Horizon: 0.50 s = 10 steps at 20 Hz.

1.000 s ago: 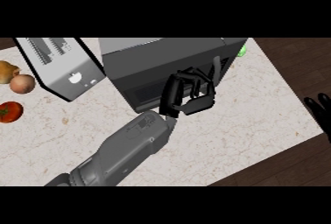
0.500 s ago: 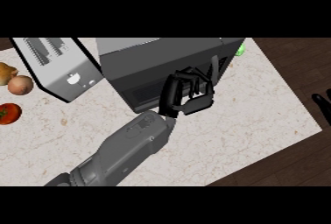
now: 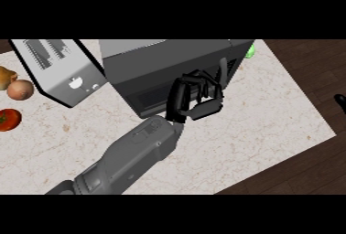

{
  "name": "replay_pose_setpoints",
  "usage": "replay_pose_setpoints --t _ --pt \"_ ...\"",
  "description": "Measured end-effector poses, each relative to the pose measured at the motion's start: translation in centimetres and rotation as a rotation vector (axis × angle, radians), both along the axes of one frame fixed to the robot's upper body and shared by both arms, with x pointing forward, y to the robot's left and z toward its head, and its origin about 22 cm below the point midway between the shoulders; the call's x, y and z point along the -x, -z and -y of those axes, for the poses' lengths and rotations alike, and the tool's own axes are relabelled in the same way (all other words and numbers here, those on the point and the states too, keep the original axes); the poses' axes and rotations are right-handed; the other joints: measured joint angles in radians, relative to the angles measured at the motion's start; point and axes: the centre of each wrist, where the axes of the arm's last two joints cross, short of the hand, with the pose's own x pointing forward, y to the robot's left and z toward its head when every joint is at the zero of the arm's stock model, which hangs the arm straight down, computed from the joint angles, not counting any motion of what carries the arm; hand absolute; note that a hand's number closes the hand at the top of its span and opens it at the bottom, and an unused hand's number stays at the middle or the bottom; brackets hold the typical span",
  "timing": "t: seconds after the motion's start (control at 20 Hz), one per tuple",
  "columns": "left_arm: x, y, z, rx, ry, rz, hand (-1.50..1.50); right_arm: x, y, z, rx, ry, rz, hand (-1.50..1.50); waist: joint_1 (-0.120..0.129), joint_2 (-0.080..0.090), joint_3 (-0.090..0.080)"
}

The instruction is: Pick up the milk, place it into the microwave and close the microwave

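The left hand [image 3: 196, 97], fingers curled on nothing visible, is held against the microwave [image 3: 169, 64] front beside its closed door, the milk cannot be seen, and the right hand [image 3: 340, 101] barely shows far right.

left hand [image 3: 196, 98] curled – against microwave [image 3: 169, 68] front | toaster [image 3: 61, 68] beside
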Motion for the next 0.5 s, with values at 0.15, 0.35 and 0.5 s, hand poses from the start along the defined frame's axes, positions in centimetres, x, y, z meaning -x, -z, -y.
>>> replay_pose_setpoints --t 0.15,0.35,0.5 --pt "-0.01 0.05 0.01 0.005 -0.002 0.006 1.5 -0.02 -0.24 0.16 -0.004 -0.002 0.0 -1.5 -0.001 0.001 0.001" --pt "-0.02 0.1 0.09 0.006 0.002 0.017 1.5 -0.15 -0.75 0.08 -0.003 -0.03 0.007 -1.5 0.001 0.002 0.001" --pt "-0.04 0.17 0.11 0.005 0.003 0.025 1.5 -0.21 -1.07 -0.05 -0.003 -0.062 0.009 -1.5 0.002 0.003 0.001"
